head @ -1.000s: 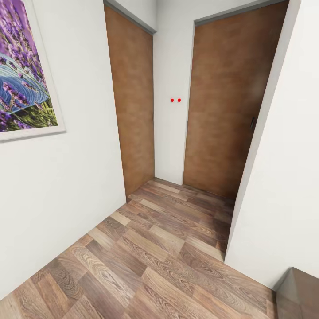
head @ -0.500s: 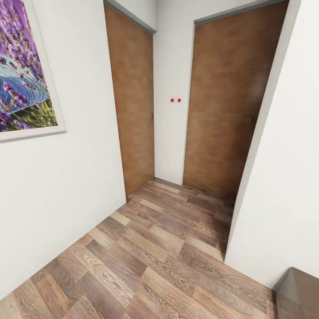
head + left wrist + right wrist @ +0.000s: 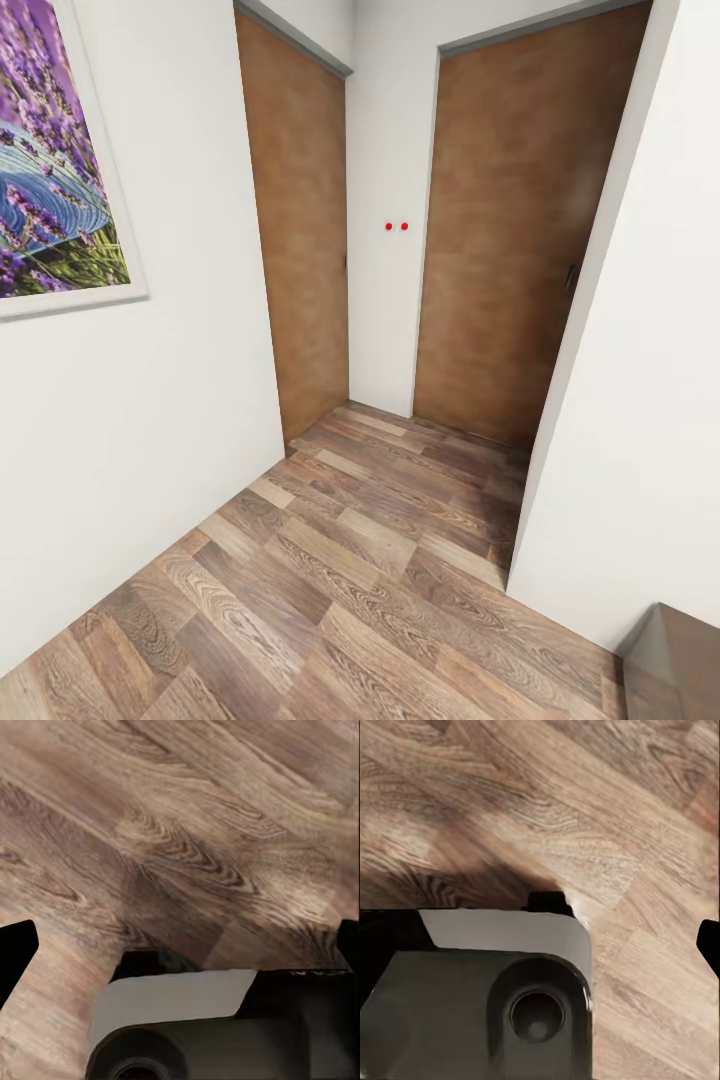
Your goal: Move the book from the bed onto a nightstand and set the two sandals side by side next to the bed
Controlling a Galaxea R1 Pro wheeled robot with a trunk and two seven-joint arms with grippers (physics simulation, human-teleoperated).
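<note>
A narrow hallway with a wood-plank floor (image 3: pixel 380 590), white walls and two closed brown doors (image 3: pixel 500 230); a lavender picture (image 3: pixel 50 150) hangs at left. Wrist views face floor, with dark finger edges at the sides; whether either gripper is released or clenched cannot be told.

Even, soft light fills the head view, leaving the plain white walls (image 3: pixel 150 430) bright and free of glare. The two flat brown doors (image 3: pixel 505 230) look smeared and textureless, and vertical lines lean outward toward the picture's edges. In both wrist views the brown wood-plank floor (image 3: pixel 187 810) is blurred and coarse-grained, with a soft dark shadow (image 3: pixel 472 874) just beside the robot's grey base (image 3: pixel 502 967).
</note>
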